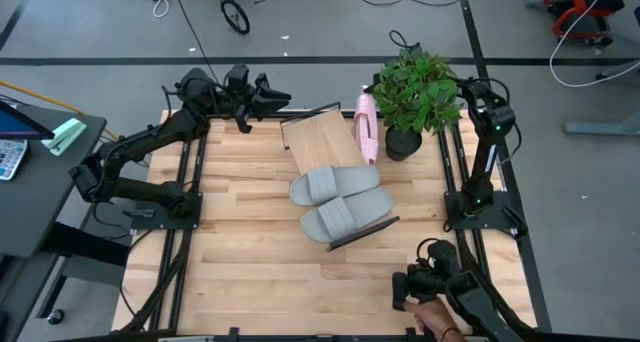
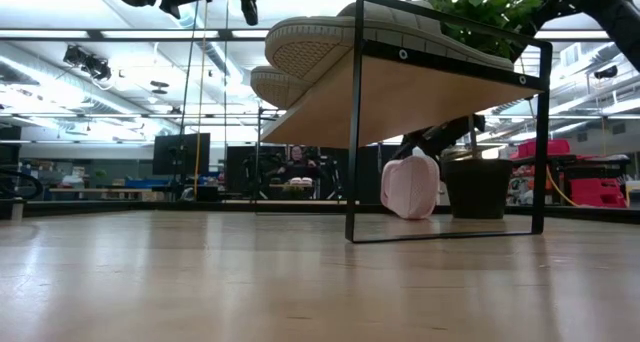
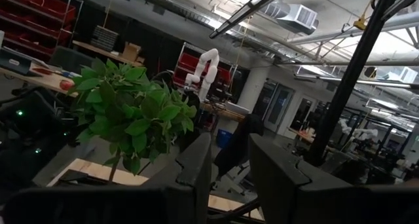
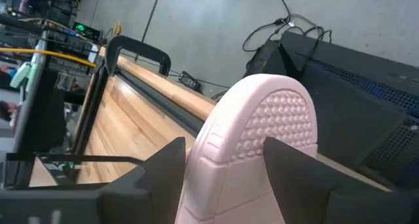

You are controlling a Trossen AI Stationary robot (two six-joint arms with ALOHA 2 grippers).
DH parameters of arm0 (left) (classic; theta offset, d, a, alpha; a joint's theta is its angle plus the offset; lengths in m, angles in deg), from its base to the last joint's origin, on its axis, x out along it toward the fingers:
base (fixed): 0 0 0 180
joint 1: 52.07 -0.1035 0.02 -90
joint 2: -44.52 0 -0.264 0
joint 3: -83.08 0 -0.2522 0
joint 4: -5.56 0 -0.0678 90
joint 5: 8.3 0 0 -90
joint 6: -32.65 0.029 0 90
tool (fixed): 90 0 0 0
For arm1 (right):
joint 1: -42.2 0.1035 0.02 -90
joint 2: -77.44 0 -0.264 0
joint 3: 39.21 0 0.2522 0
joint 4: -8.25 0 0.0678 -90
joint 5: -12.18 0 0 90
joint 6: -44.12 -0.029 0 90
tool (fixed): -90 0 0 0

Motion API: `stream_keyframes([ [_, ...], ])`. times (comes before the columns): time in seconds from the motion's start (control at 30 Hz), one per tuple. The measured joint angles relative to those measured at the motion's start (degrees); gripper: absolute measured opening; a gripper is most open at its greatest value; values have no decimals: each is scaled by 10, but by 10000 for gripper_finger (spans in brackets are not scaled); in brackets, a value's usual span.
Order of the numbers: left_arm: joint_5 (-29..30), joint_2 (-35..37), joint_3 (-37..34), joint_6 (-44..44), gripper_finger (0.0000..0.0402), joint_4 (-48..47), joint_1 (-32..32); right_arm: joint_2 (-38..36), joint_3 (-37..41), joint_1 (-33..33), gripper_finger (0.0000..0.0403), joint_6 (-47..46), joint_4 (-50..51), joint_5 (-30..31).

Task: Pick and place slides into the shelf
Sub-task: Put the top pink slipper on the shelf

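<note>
Right gripper (image 4: 226, 152): at the far edge of the desk (image 1: 250, 252), beside the plant, its fingers clenched on the end of a pale pink slide (image 4: 262, 119), dimpled sole facing the wrist camera.
Person's hand (image 1: 437, 315): on another arm at the desk's near edge, far from that gripper and the slide.
Step in hand: by my reading, carrying the gripped pink slide to the shelf.
Shelf (image 1: 320, 137): mid-desk, lying askew, raised on its black frame in the low view.
Grey slides (image 1: 335, 184): both already on the shelf's nearer half, side by side and touching; the farther half is bare board.
How to do it well: lift clear of the shelf's edge before crossing, turn the slide sole-down in line with the grey ones, and lower it onto the bare board until it rests flat before letting go. Held by one end, it may swing, so move gently.
Second pink slide (image 1: 367, 130): none in view.
Risk: leaves and pot crowd the shelf's far end.
Left gripper (image 3: 229, 165): waiting at the far edge of the desk, fingers released and empty.
</note>
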Motion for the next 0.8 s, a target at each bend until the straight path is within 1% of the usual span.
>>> stream_keyframes([
  [0.07, 0, 0, 0, 0, 107, 0, 0, 0, 0, 0, 190, 1, -2, 1],
  [0.13, 0, 0, 0, 0, 107, 0, 0, 0, 0, -1, 160, 3, -2, 2],
  [0.3, 0, 0, 0, 1, 107, 0, 0, 0, 0, -1, 57, 17, -2, 3],
  [0.33, 0, 0, 0, 1, 107, 0, 0, 0, 0, -1, 46, 17, -2, 3],
  [0.7, 0, 0, 0, 1, 107, -9, 0, -3, 0, 0, 44, 14, -15, 29],
  [0.8, 0, 0, 0, 1, 107, -11, 0, -11, 2, 0, 43, 16, -20, 49],
])
